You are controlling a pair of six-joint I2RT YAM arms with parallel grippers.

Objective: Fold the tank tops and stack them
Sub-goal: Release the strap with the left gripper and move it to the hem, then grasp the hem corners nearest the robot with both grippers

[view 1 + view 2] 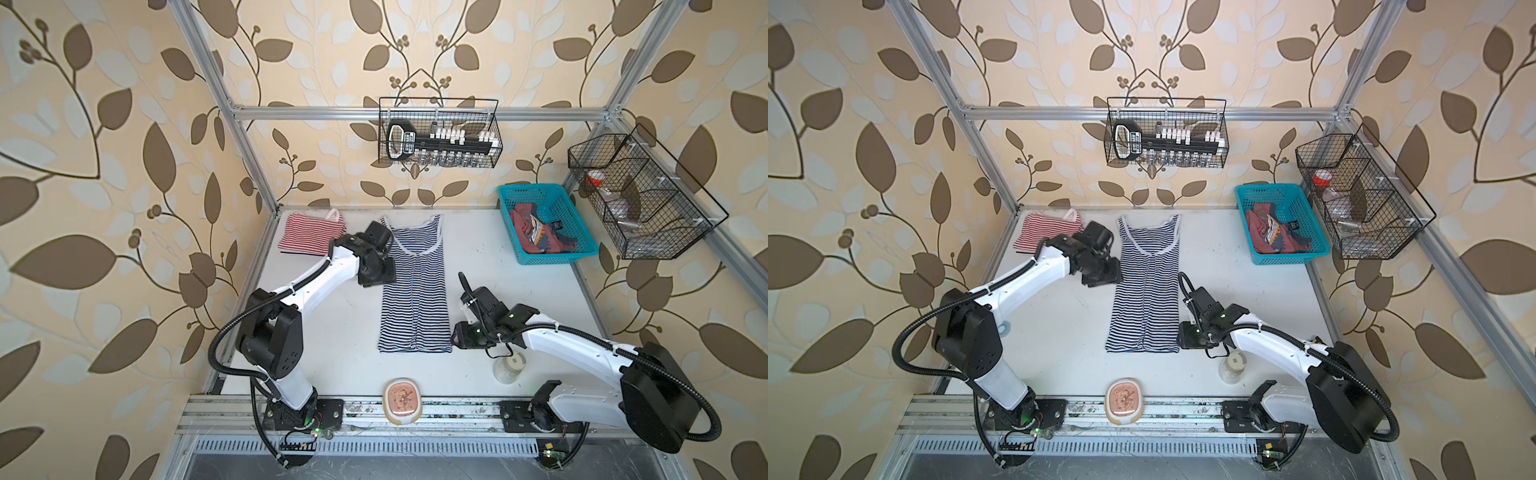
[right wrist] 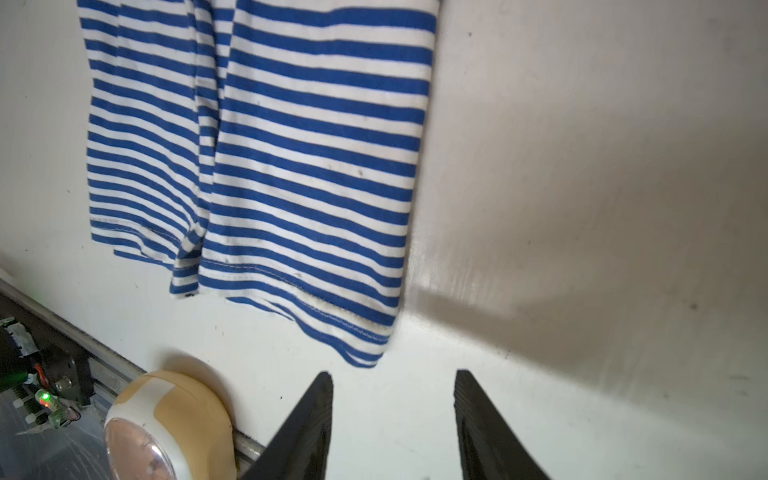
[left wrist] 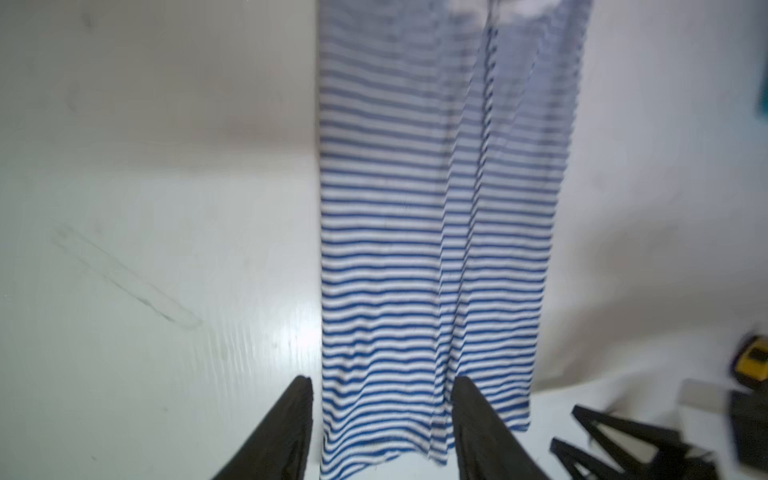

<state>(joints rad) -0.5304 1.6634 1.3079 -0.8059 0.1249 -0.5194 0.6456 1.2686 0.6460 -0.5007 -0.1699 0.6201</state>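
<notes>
Far to the left of the navy-and-white striped top (image 1: 415, 291), at the back corner of the worktop (image 1: 345, 320), the red-and-white striped top (image 1: 309, 237) lies folded into a small square. The left fingers (image 3: 286, 432) hang over the navy top's left edge, spread wide with the cloth flat beneath them and nothing gripped. The navy top itself lies flat mid-worktop, straps toward the back wall, both long sides folded in so it makes a narrow strip. In front of its hem a round tan thing (image 1: 402, 401) sits at the worktop's front edge. Behind and above its straps, a wire basket (image 1: 438, 101) on the back rail holds a black handled rack with small white and metal pieces. Just right of its hem corner the right fingers (image 2: 307, 432) stand wide apart over bare worktop, holding nothing. A clear cup (image 1: 510, 368) stands near them. Right of the straps, a blue basket (image 1: 555, 258) holds the crumpled dusty red top (image 1: 525, 228). Farthest right, a divided wire basket (image 1: 665, 253) holds a red-and-white thing and clear pieces too small to name.
</notes>
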